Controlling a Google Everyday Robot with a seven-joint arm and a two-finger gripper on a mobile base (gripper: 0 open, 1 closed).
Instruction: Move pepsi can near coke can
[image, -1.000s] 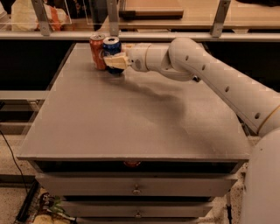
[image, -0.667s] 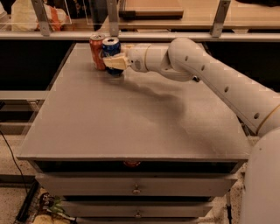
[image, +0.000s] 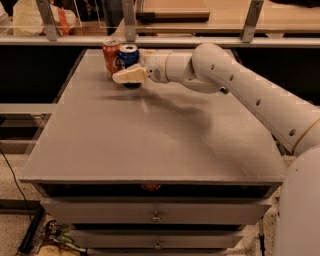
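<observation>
The dark blue pepsi can (image: 129, 54) stands upright at the far left of the grey table (image: 150, 135). The orange-red coke can (image: 110, 56) stands right beside it on its left, almost touching. My gripper (image: 124, 71) reaches in from the right and is open around the pepsi can. Its near cream finger (image: 130, 76) crosses the front of the can's lower half. The far finger is partly hidden behind the can. The can's base is in shadow at table level.
A shelf rail with metal posts (image: 129, 20) runs just behind the cans. A bagged item (image: 42, 15) lies on the back shelf at the left. Drawers (image: 155, 215) sit under the table's front edge. My white arm (image: 250, 95) spans the right side.
</observation>
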